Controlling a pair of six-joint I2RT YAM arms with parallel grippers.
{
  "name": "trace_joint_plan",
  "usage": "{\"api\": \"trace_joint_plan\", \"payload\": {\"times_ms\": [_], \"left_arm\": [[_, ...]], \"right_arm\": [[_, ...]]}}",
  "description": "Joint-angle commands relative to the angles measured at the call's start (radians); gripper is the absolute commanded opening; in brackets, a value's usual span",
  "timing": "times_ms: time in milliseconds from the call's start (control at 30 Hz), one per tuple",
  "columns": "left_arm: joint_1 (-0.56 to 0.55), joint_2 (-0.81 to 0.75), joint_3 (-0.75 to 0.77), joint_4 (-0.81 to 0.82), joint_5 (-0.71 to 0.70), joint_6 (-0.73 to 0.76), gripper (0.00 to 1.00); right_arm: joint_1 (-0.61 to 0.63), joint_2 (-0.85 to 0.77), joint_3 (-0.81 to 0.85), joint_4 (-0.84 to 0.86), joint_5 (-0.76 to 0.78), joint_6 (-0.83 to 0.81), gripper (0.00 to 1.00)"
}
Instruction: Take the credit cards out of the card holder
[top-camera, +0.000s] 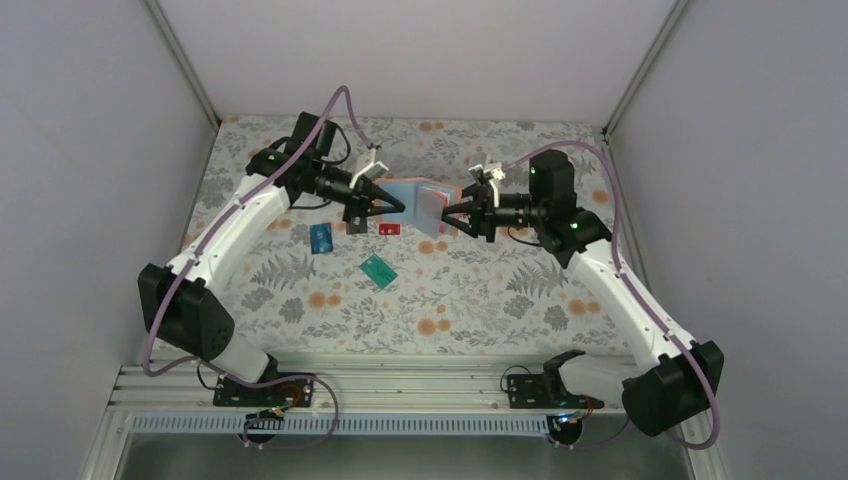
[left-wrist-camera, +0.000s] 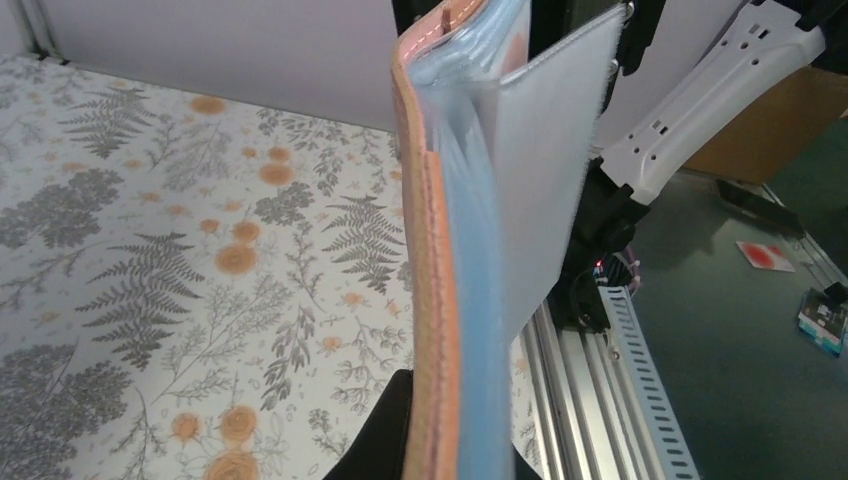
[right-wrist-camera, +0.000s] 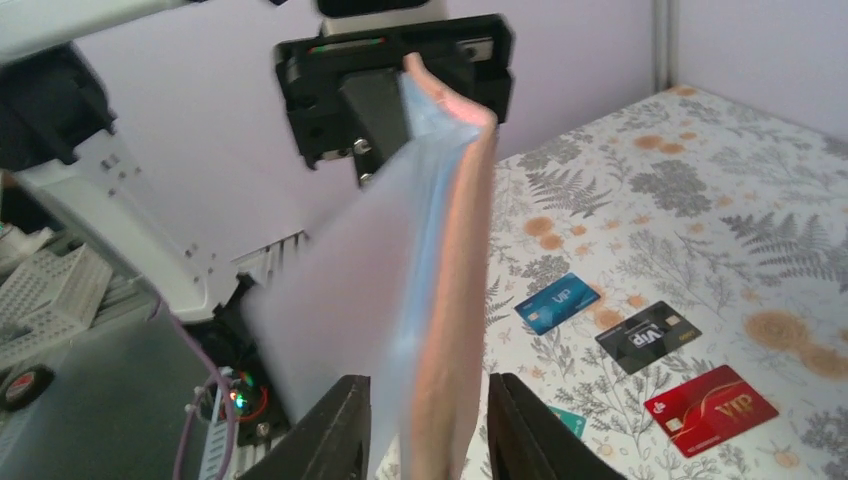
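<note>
Left gripper (top-camera: 395, 208) clamps the holder (top-camera: 425, 203) in mid-air; right gripper is open around its edge.
Four cards (right-wrist-camera: 647, 337) lie on the table (top-camera: 480, 290); uneven pulling could tear a sleeve (left-wrist-camera: 545, 170) or drop the holder.

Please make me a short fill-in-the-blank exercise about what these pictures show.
1. The left gripper alone holds the ___ above the table.
2. In the right wrist view, the ___ card lies between the blue card and the red card.
3. In the top view, the card nearest the arm bases is ___.
Missing: card holder; black; teal.
</note>
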Motion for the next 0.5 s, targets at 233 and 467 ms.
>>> {"api": "trace_joint_plan", "payload": {"times_ms": [233,467], "left_arm": [[-0.052,0.016,0.025,0.09,0.022,-0.098,0.02],[-0.052,0.02,0.035,0.09,0.016,-0.106,0.02]], "right_arm": [[0.123,0.031,-0.002,0.207,0.34,0.206,0.56],[0.189,0.077,0.023,0.194,0.461,0.237,0.49]]}}
